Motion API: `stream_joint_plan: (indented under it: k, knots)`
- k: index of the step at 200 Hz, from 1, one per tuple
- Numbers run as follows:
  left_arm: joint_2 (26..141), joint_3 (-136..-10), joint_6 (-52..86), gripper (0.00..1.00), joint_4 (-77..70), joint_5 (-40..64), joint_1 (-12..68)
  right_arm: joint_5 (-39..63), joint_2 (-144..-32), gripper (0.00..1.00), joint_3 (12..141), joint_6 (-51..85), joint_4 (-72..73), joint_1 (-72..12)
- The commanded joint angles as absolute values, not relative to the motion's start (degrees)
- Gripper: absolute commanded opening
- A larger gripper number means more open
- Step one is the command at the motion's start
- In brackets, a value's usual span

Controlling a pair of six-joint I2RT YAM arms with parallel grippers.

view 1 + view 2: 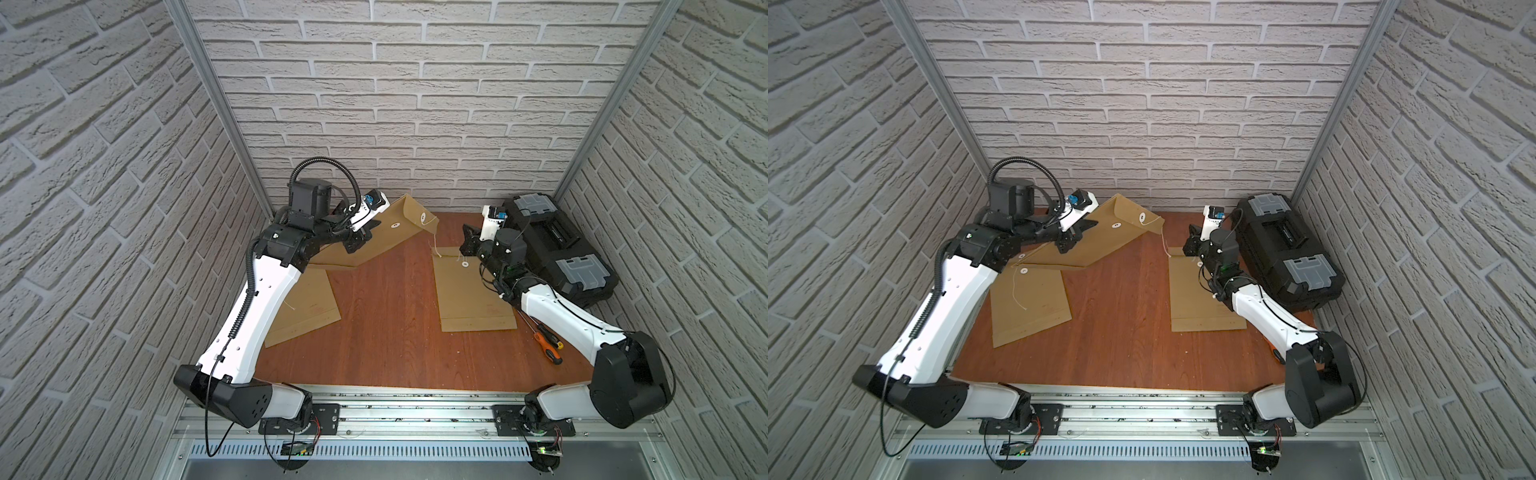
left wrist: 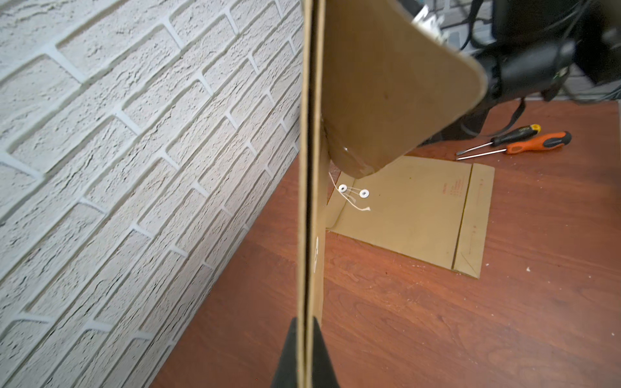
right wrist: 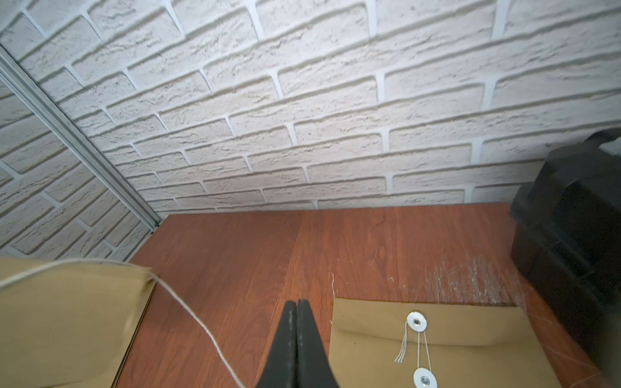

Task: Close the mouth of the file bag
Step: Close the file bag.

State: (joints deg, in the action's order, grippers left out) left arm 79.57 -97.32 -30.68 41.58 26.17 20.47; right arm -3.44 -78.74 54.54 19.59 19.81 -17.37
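Observation:
A brown file bag [image 1: 390, 241] [image 1: 1108, 245] is lifted at a slant over the back left of the table. My left gripper [image 1: 362, 236] [image 2: 305, 322] is shut on its edge [image 2: 311, 168]. Its flap [image 2: 386, 84] stands open, with two white discs [image 1: 423, 216] near the mouth. A thin white string [image 1: 435, 243] [image 3: 188, 312] hangs from the flap toward the table. My right gripper [image 1: 464, 243] [image 3: 296, 304] is well above the wood just right of that string, fingertips shut together with nothing showing between them. The string runs past beside the fingers; I cannot tell whether they touch it.
A second file bag [image 1: 469, 299] lies flat under my right arm, its string wound between two discs [image 3: 416, 322]. A third bag [image 1: 307, 307] lies flat under my left arm. A black toolbox [image 1: 557, 245] fills the back right. Two screwdrivers [image 1: 548, 340] lie beside the right arm.

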Motion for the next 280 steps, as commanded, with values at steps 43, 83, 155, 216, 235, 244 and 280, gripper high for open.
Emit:
stream_joint_plan:
  k: [43,83,155,216,235,244,280]
  knots:
    - [79.9,-99.0,-31.8,0.00,40.8,27.3,20.9,9.8,-80.3,0.39,52.2,15.3,20.3,-19.4]
    - [79.9,-99.9,-31.2,0.00,41.5,28.1,22.2,11.6,-86.1,0.59,53.4,15.9,25.2,-20.4]
    - [79.7,-100.0,-30.5,0.00,41.9,28.6,23.2,2.9,-93.7,0.60,59.2,19.6,32.4,-20.7]
    - [79.0,-99.3,-28.7,0.00,41.1,26.2,21.9,-7.1,-87.1,0.09,59.5,13.2,23.0,-19.2]
    - [78.8,-98.1,-28.2,0.00,40.4,26.8,21.4,-8.5,-83.7,0.04,60.7,9.1,18.4,-19.1]
    - [79.1,-97.7,-28.2,0.00,40.4,26.6,21.3,-9.0,-82.2,0.03,61.4,7.9,16.2,-19.1]
    - [79.9,-96.5,-25.0,0.00,37.6,22.6,20.3,-4.4,-77.0,0.03,62.2,7.5,9.9,-19.9]
